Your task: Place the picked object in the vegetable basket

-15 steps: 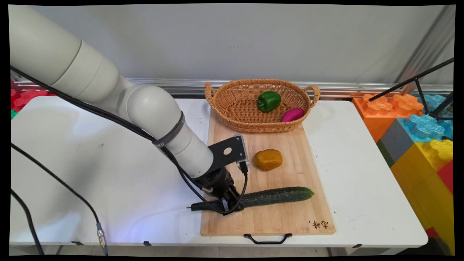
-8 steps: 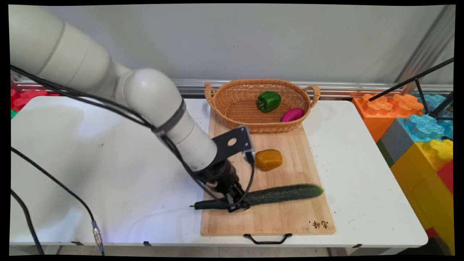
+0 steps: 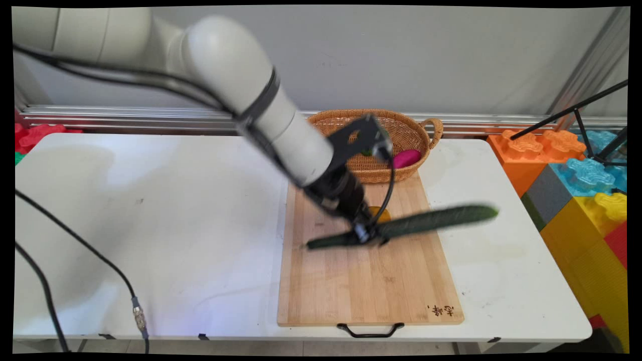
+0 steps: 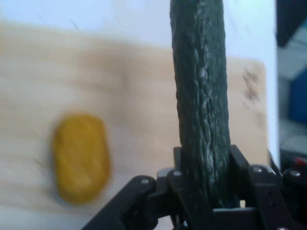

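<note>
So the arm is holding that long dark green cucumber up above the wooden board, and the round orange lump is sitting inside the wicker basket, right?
Not quite. The black two-finger gripper does hold the long dark green cucumber above the wooden cutting board, but the hand view shows the round orange lump lying on the board, not in the woven wicker basket.

White table [image 3: 150, 200], grey wall [image 3: 401, 55], coloured foam blocks [image 3: 582, 175]

We see the wooden cutting board [image 3: 370, 260] from two cameras. The main view stands above its near, handled end, looking down across it toward the wall. The hand view hangs close over the same board [image 4: 134, 96], sighting along the gripper [image 4: 206, 191]; both share the board's surface.
</note>
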